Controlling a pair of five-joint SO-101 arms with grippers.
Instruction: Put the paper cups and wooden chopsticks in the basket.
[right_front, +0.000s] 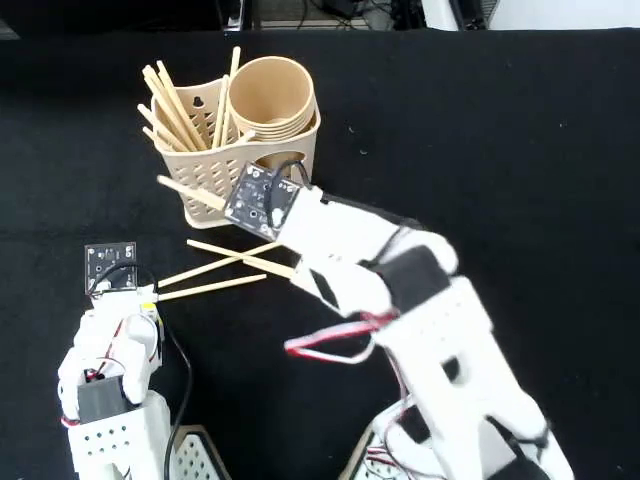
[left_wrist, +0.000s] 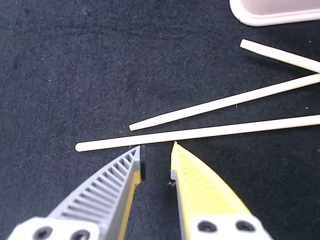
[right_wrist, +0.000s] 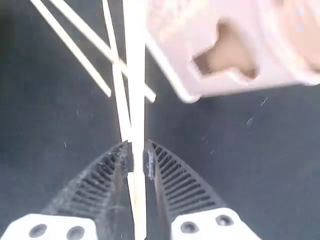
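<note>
The step in hand is, I judge, the bringing of one more chopstick to the basket (right_front: 215, 172). The right gripper (right_wrist: 135, 150) is clenched on a single wooden chopstick (right_wrist: 136, 90), which runs straight out between its two fingers. In the high view this stick lies low along the front wall of the basket, and I cannot tell if it touches the wall or only passes before it. The paper cups (right_front: 272, 95) stand stacked inside the basket, beside a bunch of chopsticks (right_front: 175, 112) that lean out over the rim. Four loose chopsticks (right_front: 238, 260) lie on the black table (right_front: 500, 150) between the basket and the left arm. The left gripper (left_wrist: 156, 149) is close to the nearest of them, its fingers a little apart and holding nothing. The next move probably asks the right arm to lift its stick above the rim, tilt it more upright and only then let go. The left one needs to come down with one finger on each side of its stick.
</note>
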